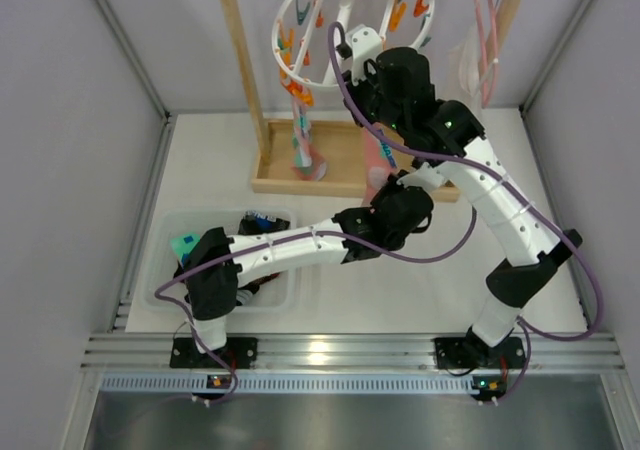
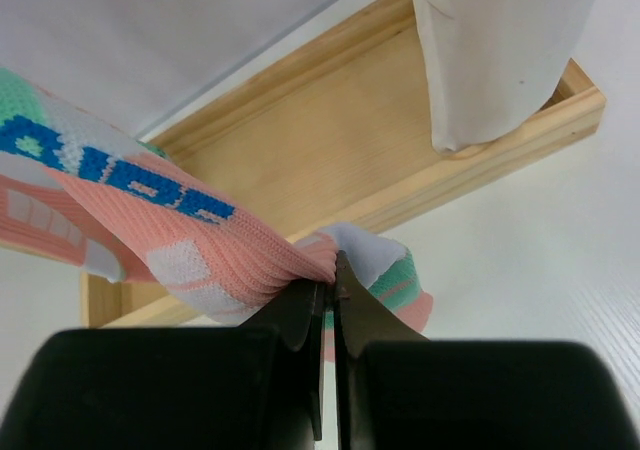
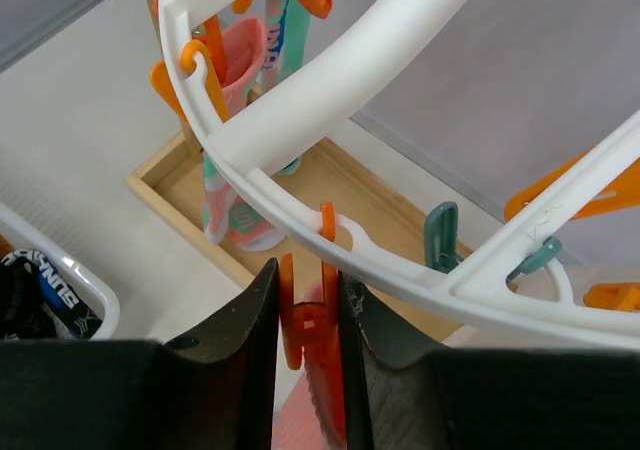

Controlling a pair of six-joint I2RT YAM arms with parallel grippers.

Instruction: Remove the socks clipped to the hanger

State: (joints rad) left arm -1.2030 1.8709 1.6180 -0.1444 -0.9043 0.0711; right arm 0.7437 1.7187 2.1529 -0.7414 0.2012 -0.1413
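top view: the hanger (image 1: 300, 45) hangs at upper centre. the pink sock (image 1: 377, 162) drops below it, long axis vertical. the left arm (image 1: 290, 245) reaches its lower end and the right arm (image 1: 500, 200) reaches the ring. left wrist view: the left gripper (image 2: 328, 292) is pressed together on soft ribbed knit, with the sock running to upper left. right wrist view: the right gripper (image 3: 305, 282) squeezes a rigid orange peg (image 3: 300, 340) under the smooth white plastic ring. opening that peg should free the sock downward.

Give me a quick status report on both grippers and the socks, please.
Left gripper shut on pink sock. Right gripper shut on orange peg of hanger. Another sock hangs clipped on far side. White garment beside, nothing blocking.
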